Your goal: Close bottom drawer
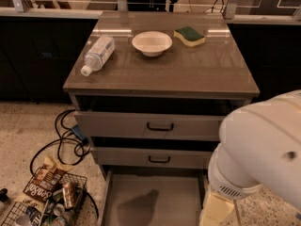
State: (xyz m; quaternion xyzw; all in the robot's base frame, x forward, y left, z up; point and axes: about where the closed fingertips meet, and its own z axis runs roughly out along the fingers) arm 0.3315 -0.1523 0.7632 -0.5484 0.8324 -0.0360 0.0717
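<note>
At the foot of the grey metal cabinet (160, 74), the shallow grey bottom drawer (150, 197) stands pulled out, its smooth flat tray showing. By the cabinet's lower right corner, the beige gripper (214, 211) hangs under the rounded white arm (263, 149); whether it is spread or pressed together I cannot tell. A square, steady push along the slides should avoid jamming.

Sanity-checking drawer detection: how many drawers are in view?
3. Top drawer just under the countertop, middle drawer below it, bottom drawer pulled out at the frame's lower edge. None seem hidden. Gripper in view, under the arm at lower right.
</note>
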